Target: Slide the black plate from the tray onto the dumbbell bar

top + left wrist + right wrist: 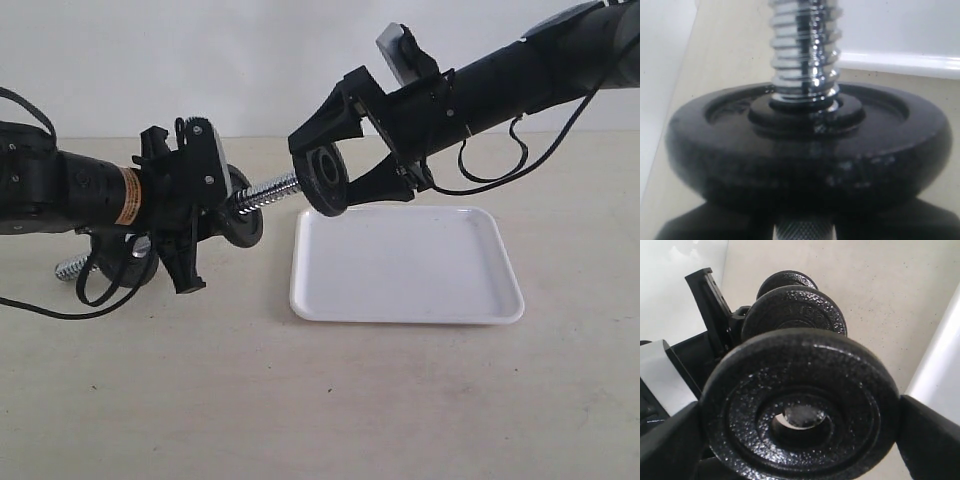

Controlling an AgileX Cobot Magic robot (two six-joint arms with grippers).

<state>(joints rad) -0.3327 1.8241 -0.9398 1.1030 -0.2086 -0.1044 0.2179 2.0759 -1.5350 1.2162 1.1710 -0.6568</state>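
My right gripper (322,172) is shut on the black plate (327,180), holding it by the rim in the air, above the left end of the white tray (405,262). In the right wrist view the plate (800,405) sits between both fingers (670,440), and the bar's chrome tip (802,416) shows in its hole. My left gripper (195,210) is shut on the dumbbell bar (268,192), whose threaded end meets the plate's face. A black disc (243,220) sits on the bar beside the left gripper. In the left wrist view this disc (805,150) hides part of the jaws.
A second black disc (135,265) and the bar's other threaded end (72,267) hang below the left arm. The tray holds nothing. Its rim (900,62) shows behind the bar. Cables trail from both arms over the beige table.
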